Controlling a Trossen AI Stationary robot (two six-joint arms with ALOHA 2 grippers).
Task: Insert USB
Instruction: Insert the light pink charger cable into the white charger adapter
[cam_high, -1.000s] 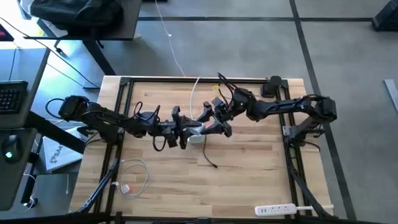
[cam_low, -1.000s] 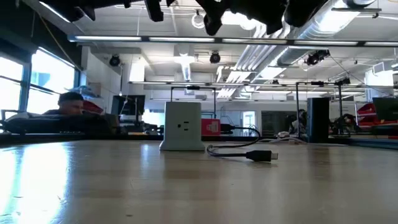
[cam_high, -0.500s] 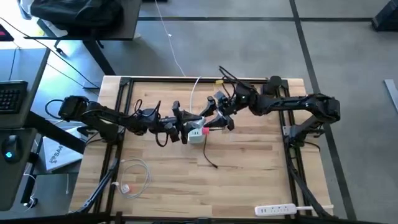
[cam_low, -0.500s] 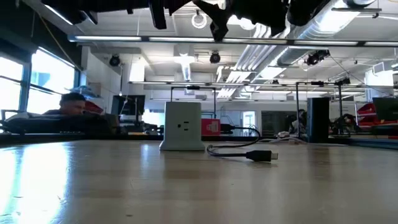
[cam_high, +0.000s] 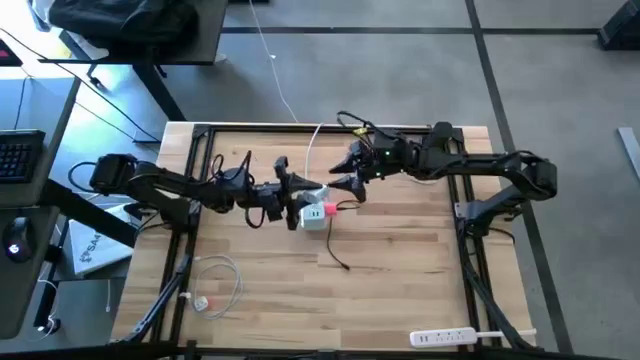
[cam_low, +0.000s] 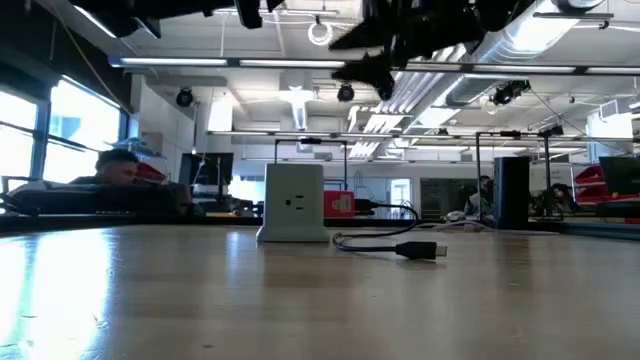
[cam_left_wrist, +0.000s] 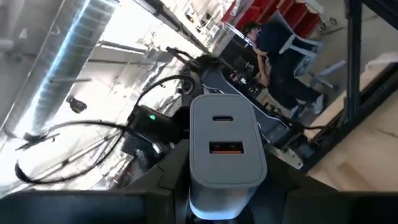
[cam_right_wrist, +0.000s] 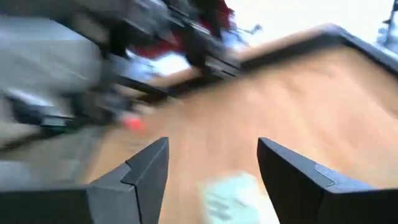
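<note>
A: What carries everything?

B: A pale wooden plank table (cam_high: 400, 270) with a black frame. Two dark arms reach over its middle, toward the far edge.

A: Where is the left claw (cam_high: 297, 205)?

B: Near the table's centre, clamped on a white plastic charger cube (cam_high: 314, 216). In the left wrist view the cube (cam_left_wrist: 226, 146) sits between the fingers, an oval port above an orange-lined rectangular one facing outward.

A: And the right claw (cam_high: 347, 186)?

B: Just past the cube, on the far-edge side, raised off the wood with nothing in it. Its two dark fingers (cam_right_wrist: 142, 176) stand well apart in the right wrist view (that view is smeared, so little else reads).

A: The USB?

B: The small bright red-pink plug (cam_high: 330, 209) sits right against the right-hand face of a separate white outlet cube on the table. From the low camera it shows red beside that outlet cube, its thin black cable (cam_low: 385, 243) trailing across the table to a dark connector lying flat.

A: Anything nearer the edges?

B: A coiled white cable (cam_high: 215, 284) near the front left corner, and a white power strip (cam_high: 447, 337) at the front edge, right side.
</note>
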